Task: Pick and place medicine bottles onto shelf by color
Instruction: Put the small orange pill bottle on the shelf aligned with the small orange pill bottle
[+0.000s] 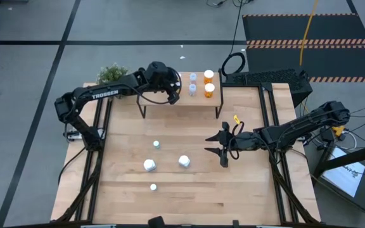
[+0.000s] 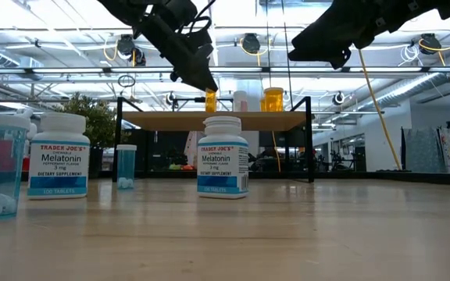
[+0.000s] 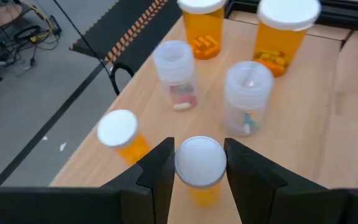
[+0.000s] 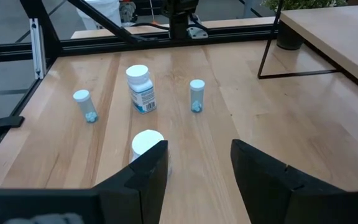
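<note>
The left end effector hangs over the shelf, its two dark fingers pinching an orange medicine bottle by its white cap. Another orange bottle stands just beside it near the shelf's edge; two pale clear-bodied bottles and two larger orange bottles stand farther along the board, the orange pair cut off at the picture's edge. From overhead the arm covers the held bottle.

On the bench, four white-capped bottles stand loose: two slim blue-tinted ones and two squat white ones labelled melatonin.

To the right, the right end effector hovers above the bench with fingers spread and nothing between them. One white bottle sits near it, partly hidden behind a finger in the wrist view.
</note>
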You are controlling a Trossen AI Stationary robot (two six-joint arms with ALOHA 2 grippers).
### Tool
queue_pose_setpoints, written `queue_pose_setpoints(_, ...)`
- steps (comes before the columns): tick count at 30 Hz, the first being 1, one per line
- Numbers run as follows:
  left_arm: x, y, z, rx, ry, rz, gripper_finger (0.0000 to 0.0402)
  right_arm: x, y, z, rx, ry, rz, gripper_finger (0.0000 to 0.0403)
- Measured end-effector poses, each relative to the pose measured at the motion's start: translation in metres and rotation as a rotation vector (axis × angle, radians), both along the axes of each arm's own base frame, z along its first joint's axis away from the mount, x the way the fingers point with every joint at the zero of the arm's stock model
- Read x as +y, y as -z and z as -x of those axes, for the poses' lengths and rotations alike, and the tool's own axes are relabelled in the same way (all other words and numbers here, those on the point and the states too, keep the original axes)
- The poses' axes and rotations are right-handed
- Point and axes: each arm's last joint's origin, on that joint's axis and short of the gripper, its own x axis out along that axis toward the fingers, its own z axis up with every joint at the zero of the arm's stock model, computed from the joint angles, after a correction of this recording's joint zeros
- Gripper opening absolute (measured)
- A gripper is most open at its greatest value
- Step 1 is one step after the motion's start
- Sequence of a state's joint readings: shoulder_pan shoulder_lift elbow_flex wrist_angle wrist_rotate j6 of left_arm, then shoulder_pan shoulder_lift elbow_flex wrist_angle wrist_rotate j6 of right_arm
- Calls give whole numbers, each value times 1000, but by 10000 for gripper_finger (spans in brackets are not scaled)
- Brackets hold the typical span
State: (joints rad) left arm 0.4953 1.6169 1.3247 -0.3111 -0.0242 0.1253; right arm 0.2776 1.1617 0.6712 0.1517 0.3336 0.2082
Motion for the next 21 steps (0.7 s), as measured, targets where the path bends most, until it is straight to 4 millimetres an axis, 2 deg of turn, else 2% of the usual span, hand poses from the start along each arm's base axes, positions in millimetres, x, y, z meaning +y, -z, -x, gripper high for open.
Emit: queue_pose_setpoints(21,1,-2,-1,-30,-77,-1,136,0,0,0,0,-2,6,169)
